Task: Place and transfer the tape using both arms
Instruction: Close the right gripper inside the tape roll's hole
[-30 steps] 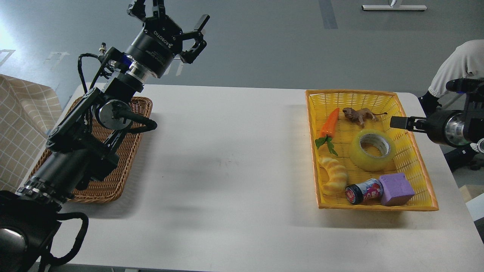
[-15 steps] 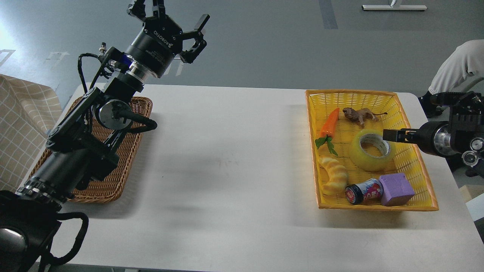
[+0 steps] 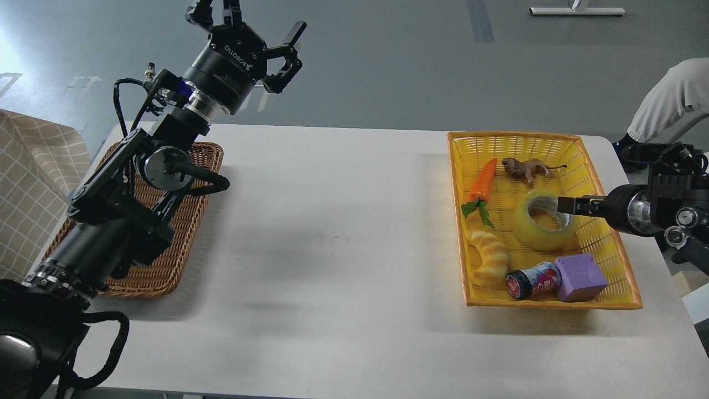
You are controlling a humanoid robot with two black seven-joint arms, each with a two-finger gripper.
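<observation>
Fingertip of the right pincer (image 3: 568, 204) sits over the right rim of the tape (image 3: 545, 228), seen side-on so I cannot tell whether its fingers are apart or together. The tape lies flat, core upward, in the yellow basket (image 3: 615, 249) on the tabletop (image 3: 332, 233), among a toy carrot (image 3: 483, 180), a toy lion (image 3: 525, 167), a purple block (image 3: 580, 277) and a small can (image 3: 533, 281). The left pincer (image 3: 249, 25) hangs high with fingers spread apart and nothing between them, above the brown wicker basket (image 3: 171, 260).

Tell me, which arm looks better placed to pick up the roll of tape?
The right. Its pincer is already at the tape inside the yellow basket, while the left pincer is raised high over the far left side of the table.
</observation>
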